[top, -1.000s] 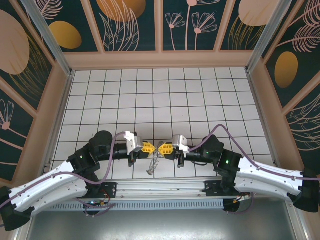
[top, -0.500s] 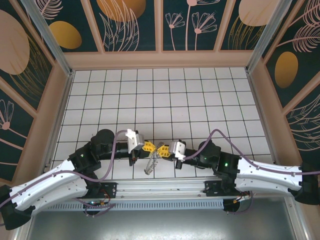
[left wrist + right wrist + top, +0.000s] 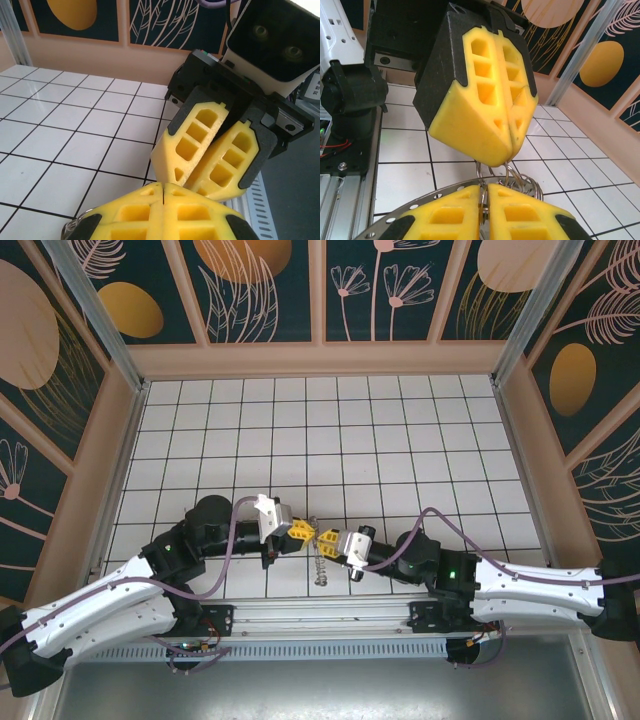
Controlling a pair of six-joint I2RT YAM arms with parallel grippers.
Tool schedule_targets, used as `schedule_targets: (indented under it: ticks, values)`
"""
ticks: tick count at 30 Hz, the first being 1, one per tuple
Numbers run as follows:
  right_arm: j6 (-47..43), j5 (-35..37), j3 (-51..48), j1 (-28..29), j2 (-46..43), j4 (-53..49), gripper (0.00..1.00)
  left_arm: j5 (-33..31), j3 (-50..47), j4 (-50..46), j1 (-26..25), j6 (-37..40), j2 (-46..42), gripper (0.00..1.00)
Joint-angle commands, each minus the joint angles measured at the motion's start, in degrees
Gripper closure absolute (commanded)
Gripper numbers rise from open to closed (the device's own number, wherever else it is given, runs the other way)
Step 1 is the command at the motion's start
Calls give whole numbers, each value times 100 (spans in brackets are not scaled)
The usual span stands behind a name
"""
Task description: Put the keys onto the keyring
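Nearest the arm bases, the keyring [image 3: 321, 566] dangles as a short grey string of metal loops. It hangs just on the near side of the spot where the two grippers meet, over the white tiled table [image 3: 400, 420] close to its near edge. Seen from the right wrist, its thin hoop curves up across that gripper's own yellow fingers [image 3: 447, 216] and slips into the narrow slit between them. But the right gripper [image 3: 322, 537] is not clamped on the keyring — it is opening, and a small gap parts the two sides. A cluster of small loops hangs just beyond, right under the tips of the left gripper [image 3: 308, 532], which points in from the left and stands tip to tip with the right one. The left gripper's fingers [image 3: 135, 212] are pressed flat together (no gap shows along the seam in either wrist view). Whether any loop is pinched between them I cannot tell — a bit of metal rim does show beside one of them. Farther off, the tiles run to the tan far wall [image 3: 320, 358] with dark floral panels [image 3: 250, 290] above it.
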Motion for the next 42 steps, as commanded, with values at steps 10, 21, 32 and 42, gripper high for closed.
schedule_targets:
  ticks: [10, 21, 32, 42]
  values:
    - [376, 3, -125, 46, -310, 40, 82, -47, 209, 557, -4, -59, 26, 100]
    - [1085, 109, -350, -21, -1360, -3, 83, -34, 92, 656, -14, -38, -47, 100]
    - [1513, -1169, -3, -720, -537, -121, 88, 254, -2, 673, -11, -36, -152, 100]
    - [1403, -1660, -1, -815, -528, 246, 88, 314, -41, 646, -14, -12, -151, 100]
